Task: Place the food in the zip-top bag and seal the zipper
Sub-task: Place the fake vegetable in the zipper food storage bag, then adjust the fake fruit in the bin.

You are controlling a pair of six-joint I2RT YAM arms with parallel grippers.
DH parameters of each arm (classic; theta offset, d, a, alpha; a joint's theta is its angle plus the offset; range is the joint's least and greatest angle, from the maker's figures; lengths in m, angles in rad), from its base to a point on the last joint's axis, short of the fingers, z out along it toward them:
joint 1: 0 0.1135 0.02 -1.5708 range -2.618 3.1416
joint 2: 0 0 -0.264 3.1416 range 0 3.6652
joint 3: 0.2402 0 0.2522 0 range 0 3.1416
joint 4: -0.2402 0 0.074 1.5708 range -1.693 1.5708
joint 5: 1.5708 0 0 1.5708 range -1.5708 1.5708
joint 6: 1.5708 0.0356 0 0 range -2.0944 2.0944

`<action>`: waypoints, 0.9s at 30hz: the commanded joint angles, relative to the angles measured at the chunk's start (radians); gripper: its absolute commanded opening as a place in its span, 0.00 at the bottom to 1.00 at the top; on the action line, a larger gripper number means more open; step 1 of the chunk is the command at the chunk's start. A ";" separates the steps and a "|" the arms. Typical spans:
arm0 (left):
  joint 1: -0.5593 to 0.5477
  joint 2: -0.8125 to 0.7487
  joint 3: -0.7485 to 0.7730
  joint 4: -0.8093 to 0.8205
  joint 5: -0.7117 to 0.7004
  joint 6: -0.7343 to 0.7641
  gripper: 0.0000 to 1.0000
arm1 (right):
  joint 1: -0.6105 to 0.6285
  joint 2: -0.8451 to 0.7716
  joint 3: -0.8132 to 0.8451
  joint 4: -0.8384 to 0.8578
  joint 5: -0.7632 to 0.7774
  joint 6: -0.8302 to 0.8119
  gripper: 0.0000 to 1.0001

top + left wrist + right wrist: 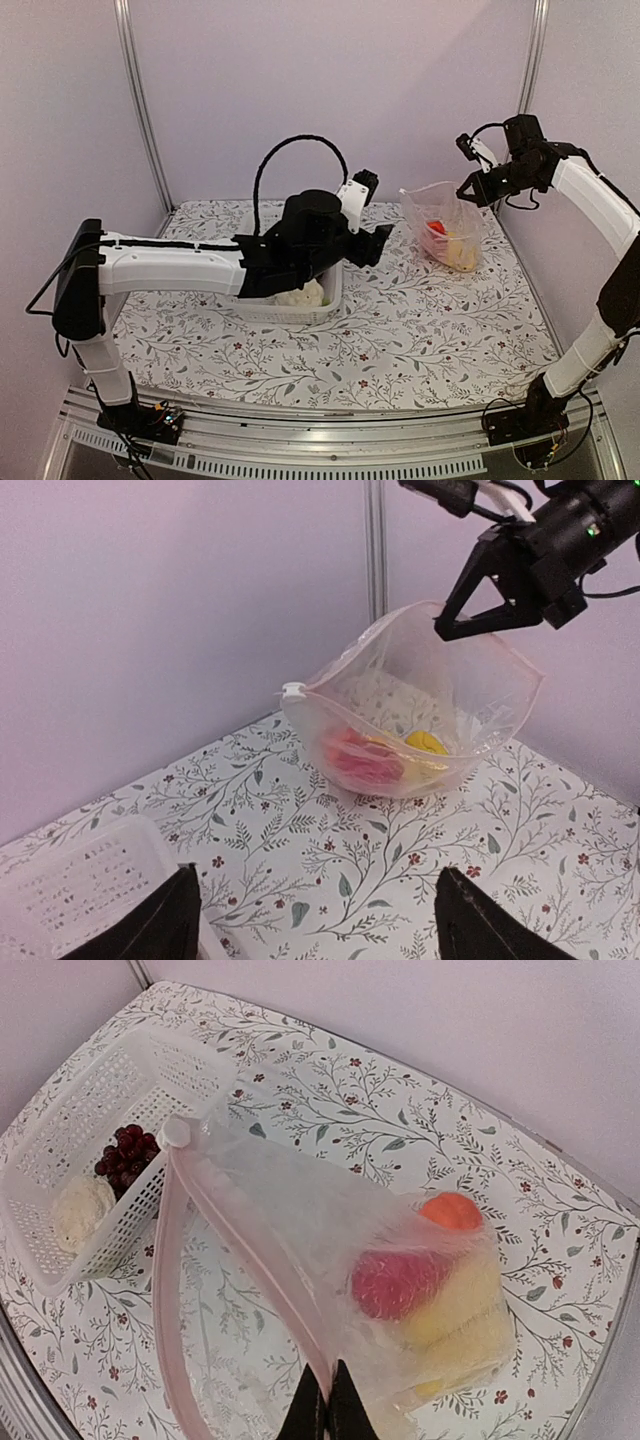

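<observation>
One view looks down from above and behind me over the whole worktop (400,330). The camera on my left hand (317,880) faces the zip-top bag (400,730) well ahead; the one on my right hand (327,1400) sees it close below.

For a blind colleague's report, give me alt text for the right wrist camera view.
The right gripper pinches the rim of the open zip-top bag, which holds red, orange and yellow food. A white basket beside it holds grapes and cauliflower.
</observation>
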 commanded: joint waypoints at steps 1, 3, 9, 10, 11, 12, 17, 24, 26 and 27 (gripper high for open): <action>0.072 -0.057 -0.019 -0.247 0.036 -0.191 0.78 | 0.005 -0.076 -0.109 0.075 -0.148 -0.011 0.00; 0.109 -0.061 -0.027 -0.328 0.071 -0.239 0.76 | 0.006 -0.090 -0.150 0.097 -0.176 -0.012 0.00; 0.251 -0.060 -0.027 -0.511 0.197 -0.356 0.69 | 0.006 -0.117 -0.217 0.128 -0.219 -0.020 0.00; 0.271 -0.061 -0.028 -0.535 0.210 -0.360 0.68 | 0.005 -0.125 -0.225 0.135 -0.228 -0.023 0.00; 0.290 -0.062 -0.029 -0.559 0.219 -0.363 0.68 | 0.005 -0.138 -0.236 0.141 -0.239 -0.027 0.00; 0.309 -0.063 -0.030 -0.580 0.227 -0.366 0.68 | 0.005 -0.145 -0.244 0.147 -0.248 -0.032 0.00; 0.415 -0.054 -0.028 -0.653 0.319 -0.370 0.59 | 0.005 -0.175 -0.244 0.138 -0.257 -0.044 0.00; 0.498 -0.022 -0.042 -0.652 0.396 -0.385 0.55 | 0.006 -0.195 -0.240 0.128 -0.254 -0.035 0.00; 0.511 0.001 -0.038 -0.650 0.433 -0.388 0.54 | 0.006 -0.196 -0.239 0.127 -0.255 -0.036 0.00; 0.517 0.015 -0.034 -0.649 0.445 -0.388 0.54 | 0.006 -0.198 -0.238 0.127 -0.254 -0.036 0.00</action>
